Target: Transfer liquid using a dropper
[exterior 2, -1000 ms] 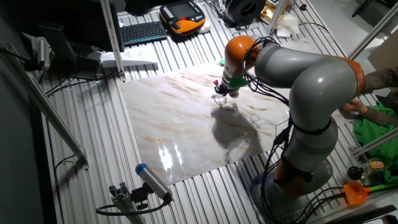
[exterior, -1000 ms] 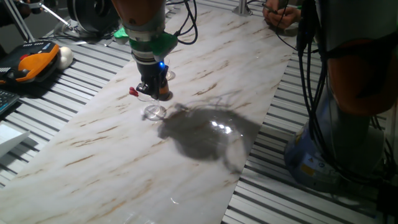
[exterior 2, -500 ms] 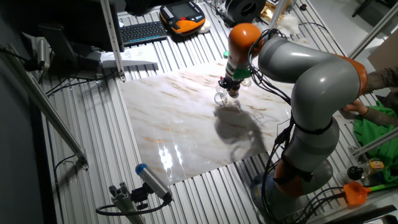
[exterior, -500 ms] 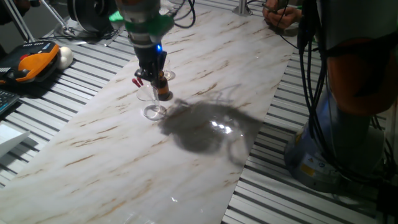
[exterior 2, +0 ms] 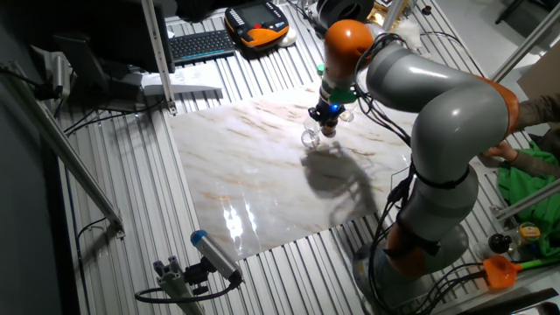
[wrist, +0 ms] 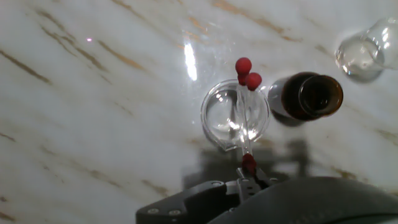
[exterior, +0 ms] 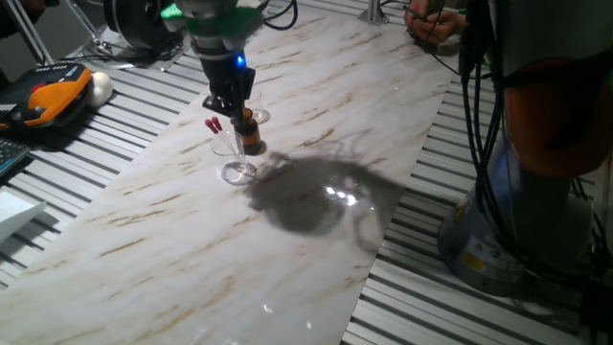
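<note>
The amber bottle (wrist: 311,95) stands open and upright on the marble tabletop (exterior: 316,86). Touching or just beside it stands a clear glass beaker (wrist: 217,118). The dropper (wrist: 253,79) leans inside that beaker, its red bulb above the rim. A twin dropper (wrist: 243,64) leans right against it, on the side farther from the bottle. A second clear glass (wrist: 367,53) stands near the bottle, on the side opposite the beaker. The gripper (exterior: 233,100) hangs above the bottle and beaker, clear of the tabletop. In the hand view a small red piece sits at its fingertips (wrist: 249,167), but I cannot tell whether the shut fingers are clamped on anything.
</note>
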Robot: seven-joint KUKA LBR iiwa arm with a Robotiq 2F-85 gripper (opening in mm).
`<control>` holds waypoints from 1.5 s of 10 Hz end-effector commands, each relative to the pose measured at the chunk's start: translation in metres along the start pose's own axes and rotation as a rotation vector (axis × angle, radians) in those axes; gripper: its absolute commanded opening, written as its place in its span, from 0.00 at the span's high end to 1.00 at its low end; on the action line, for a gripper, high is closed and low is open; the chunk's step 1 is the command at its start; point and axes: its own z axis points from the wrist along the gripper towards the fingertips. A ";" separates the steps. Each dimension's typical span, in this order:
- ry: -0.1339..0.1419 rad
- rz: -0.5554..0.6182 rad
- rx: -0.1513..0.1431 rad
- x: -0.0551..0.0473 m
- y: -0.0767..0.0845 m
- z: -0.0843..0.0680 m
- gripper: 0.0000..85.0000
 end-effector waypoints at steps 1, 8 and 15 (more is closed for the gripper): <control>0.015 0.002 -0.006 0.002 -0.001 -0.002 1.00; 0.073 0.001 0.001 0.010 -0.019 -0.023 1.00; 0.109 -0.055 0.077 -0.006 -0.060 -0.049 1.00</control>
